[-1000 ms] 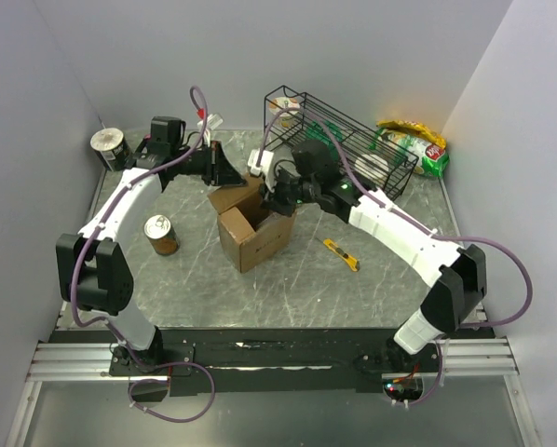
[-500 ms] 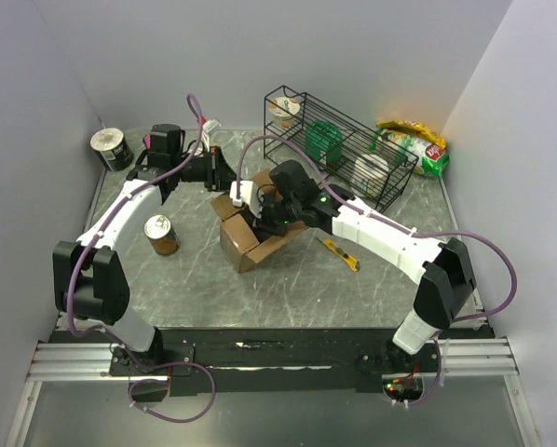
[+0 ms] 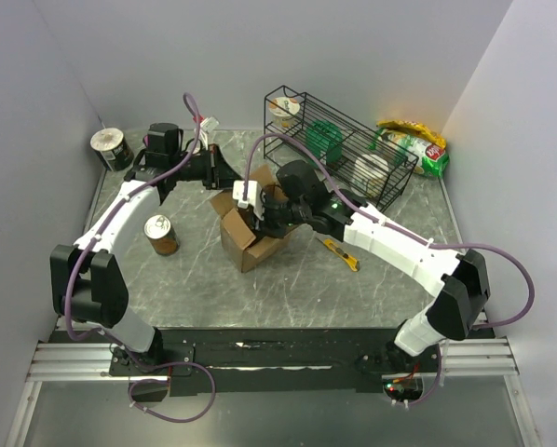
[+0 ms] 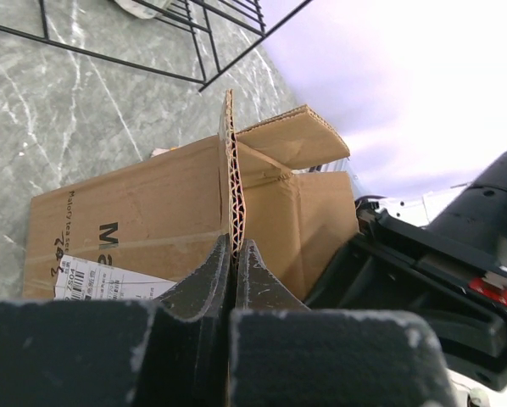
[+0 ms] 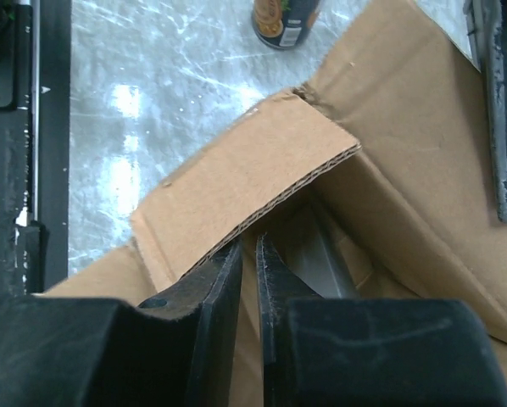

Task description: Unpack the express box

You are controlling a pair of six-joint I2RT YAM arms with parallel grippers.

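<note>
The express box (image 3: 252,238) is a brown cardboard carton in the middle of the table, its top flaps open. My left gripper (image 3: 224,179) is shut on the upright edge of the box's far-left flap (image 4: 234,182); the pinch shows in the left wrist view (image 4: 235,248), with the white label (image 4: 92,278) on the side below. My right gripper (image 3: 260,209) is at the box's open top, its jaws almost together with nothing between them (image 5: 247,248), just under another flap (image 5: 253,182). A grey object (image 5: 325,259) lies inside the box.
A brown can (image 3: 162,235) stands left of the box and shows in the right wrist view (image 5: 286,19). A yellow utility knife (image 3: 341,254) lies to its right. A black wire rack (image 3: 339,149), snack bags (image 3: 414,144) and a tin (image 3: 111,147) sit along the back.
My right gripper has shifted slightly toward the front at the box's open top. The box has shifted and turned slightly. My left gripper keeps its hold on the flap.
</note>
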